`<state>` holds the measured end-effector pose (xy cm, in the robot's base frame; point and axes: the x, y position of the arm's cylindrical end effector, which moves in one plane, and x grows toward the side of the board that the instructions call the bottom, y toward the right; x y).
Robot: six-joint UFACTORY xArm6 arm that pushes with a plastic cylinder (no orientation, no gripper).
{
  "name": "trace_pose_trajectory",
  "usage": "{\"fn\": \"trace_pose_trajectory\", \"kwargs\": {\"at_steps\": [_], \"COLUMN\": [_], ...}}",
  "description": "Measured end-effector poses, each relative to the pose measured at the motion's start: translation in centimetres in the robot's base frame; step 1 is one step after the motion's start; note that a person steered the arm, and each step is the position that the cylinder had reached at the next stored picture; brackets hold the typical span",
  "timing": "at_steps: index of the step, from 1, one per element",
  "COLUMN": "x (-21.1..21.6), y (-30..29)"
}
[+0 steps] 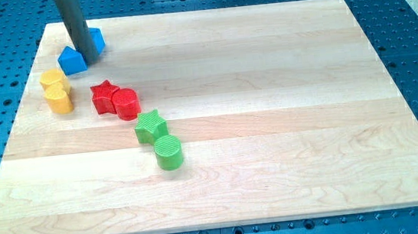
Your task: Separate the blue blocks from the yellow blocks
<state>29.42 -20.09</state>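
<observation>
No text, label, brand, number or sign can be read anywhere: not on the wooden surface (271, 126), the coloured blocks, or the blue perforated base around the surface.

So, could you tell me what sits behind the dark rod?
A second blue block shows at the rod's right edge, mostly covered, shape unclear. My tip stands beside the nearer blue block.

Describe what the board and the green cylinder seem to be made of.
Board: pale wood, apparently glued strips with visible grain and a smooth matte finish. Green cylinder: probably plastic, possibly 3D-printed, given the fine parallel ridges on top; matte.
</observation>
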Motion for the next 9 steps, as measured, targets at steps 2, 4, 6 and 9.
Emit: {"fn": "trace_pose_trajectory", "kwargs": {"at_steps": [2, 4, 6, 9], "x": [-1.6, -5.7, -10.3, -2.9], "y": [1.9, 2.7, 2.6, 6.0]}}
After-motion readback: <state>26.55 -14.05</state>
